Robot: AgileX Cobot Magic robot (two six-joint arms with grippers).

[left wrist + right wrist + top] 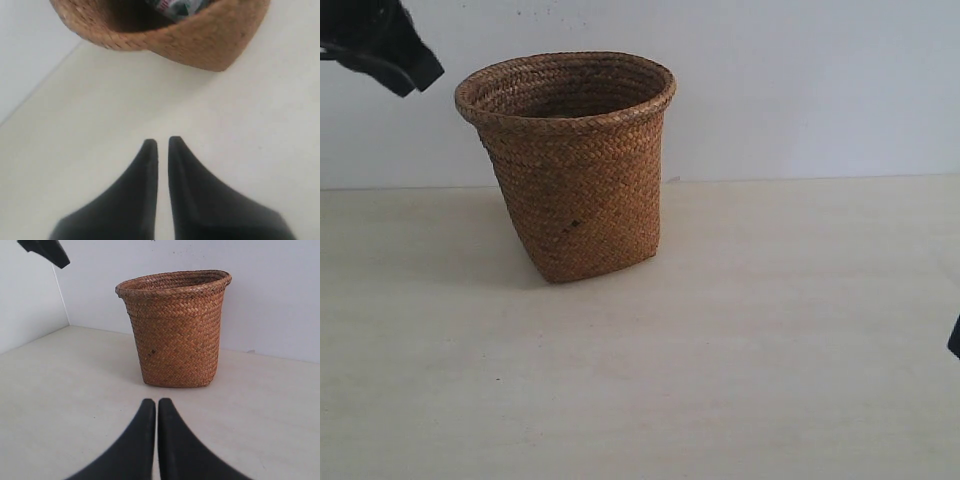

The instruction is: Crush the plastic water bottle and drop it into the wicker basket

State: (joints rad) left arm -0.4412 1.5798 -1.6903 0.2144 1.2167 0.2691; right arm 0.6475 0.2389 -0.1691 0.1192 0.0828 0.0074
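Two black wedge-shaped claws are noted, each tapering to a blunt tip: the left claw (162,142) and the right claw (152,402) are both closed, nothing held. Beyond them a smooth pale worktop (770,350) is seen. The wicker basket (575,170), brown herringbone weave with a thick rolled rim, stands upright; the plastic water bottle (175,7) lies inside it.

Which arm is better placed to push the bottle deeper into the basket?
Likely left. The left arm hangs above rim height beside the basket, looking down onto the bottle inside; the right arm sits low, facing the basket's wall.
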